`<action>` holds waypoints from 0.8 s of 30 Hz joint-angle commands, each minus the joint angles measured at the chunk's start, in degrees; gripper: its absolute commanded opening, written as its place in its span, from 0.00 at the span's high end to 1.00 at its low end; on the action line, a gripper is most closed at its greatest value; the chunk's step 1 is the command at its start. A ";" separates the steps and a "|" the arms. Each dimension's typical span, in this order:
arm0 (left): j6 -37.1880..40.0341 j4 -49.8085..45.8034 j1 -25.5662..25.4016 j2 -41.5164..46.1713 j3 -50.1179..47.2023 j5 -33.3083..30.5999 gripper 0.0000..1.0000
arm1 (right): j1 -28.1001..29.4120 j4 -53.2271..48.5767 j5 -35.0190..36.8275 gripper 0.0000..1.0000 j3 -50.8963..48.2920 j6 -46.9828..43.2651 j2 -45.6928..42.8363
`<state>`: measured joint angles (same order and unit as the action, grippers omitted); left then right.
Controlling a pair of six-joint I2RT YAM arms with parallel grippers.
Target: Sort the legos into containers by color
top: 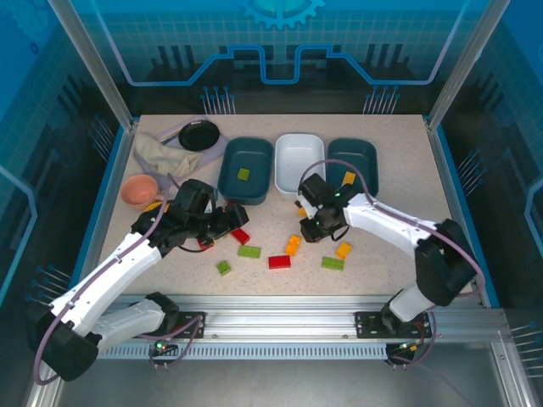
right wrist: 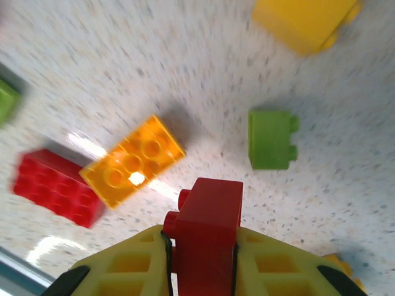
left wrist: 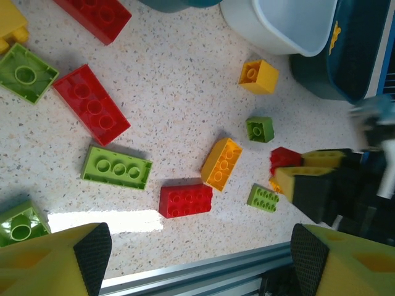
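Left claw (left wrist: 200, 250) spread wide; right claw (right wrist: 200, 253) pinches a red lego (right wrist: 210, 216).

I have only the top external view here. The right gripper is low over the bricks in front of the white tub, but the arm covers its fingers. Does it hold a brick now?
Observer: Yes. The right wrist view shows the right gripper shut on a red brick, with the brick's studs pointing to one side.
Operator: Good. Is the left gripper open or closed?
Observer: Open. In the left wrist view the left gripper has its fingers wide apart, with nothing between them.
Operator: What lies ahead of it?
Observer: A loose red brick on the table, studs up, with an orange-yellow brick close beside it.
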<state>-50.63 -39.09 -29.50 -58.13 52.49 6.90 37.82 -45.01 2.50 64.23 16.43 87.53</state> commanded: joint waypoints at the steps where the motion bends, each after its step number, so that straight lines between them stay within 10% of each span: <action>1: 0.70 1.37 -0.39 0.13 3.76 -3.22 0.20 | -2.28 0.47 0.61 0.81 7.01 4.47 0.24; 15: 2.15 3.70 -0.38 -7.31 10.88 -5.58 0.20 | -12.75 -5.62 1.98 0.79 50.43 9.90 41.14; 24: 2.42 1.74 -0.42 -6.54 8.79 -5.26 0.20 | -12.79 -10.29 2.26 0.47 59.00 9.23 45.18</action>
<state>-49.36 -35.75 -29.54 -65.47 61.36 2.31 24.73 -52.56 4.34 122.28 25.52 136.09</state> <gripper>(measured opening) 0.802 0.512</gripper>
